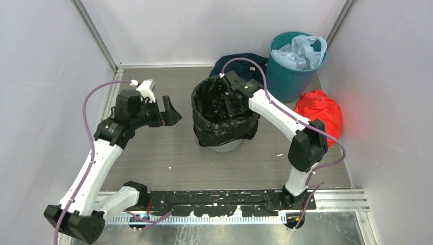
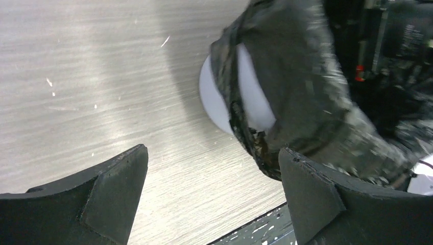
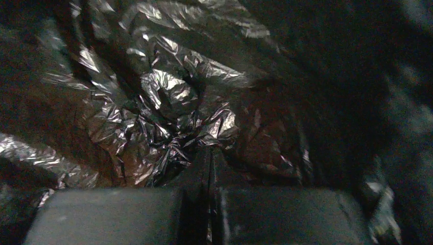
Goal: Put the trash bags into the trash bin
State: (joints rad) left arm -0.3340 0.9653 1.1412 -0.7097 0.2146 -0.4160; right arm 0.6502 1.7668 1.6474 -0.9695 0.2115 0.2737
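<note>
- Mid-bench: your grey bin (image 1: 225, 147) stands upright, with the black trash bag (image 1: 223, 122) draped inside it and over the rim. Only the bin's base shows.
- Your right pincer (image 3: 210, 153) reaches down into the bag's mouth, fingers pressed together. Whether film is caught between them, you cannot tell.
- Your left pincer (image 1: 172, 109) hangs spread wide just left of the bin, touching nothing.
- Far right: teal bin (image 1: 291, 79) holding a pale blue bag (image 1: 301, 51), red bundle (image 1: 319, 109) beside it.

one each: grey bin (image 1: 224, 148), teal bin (image 1: 291, 84), black bag (image 1: 219, 127), blue bag (image 1: 301, 53), red bundle (image 1: 319, 112)
</note>
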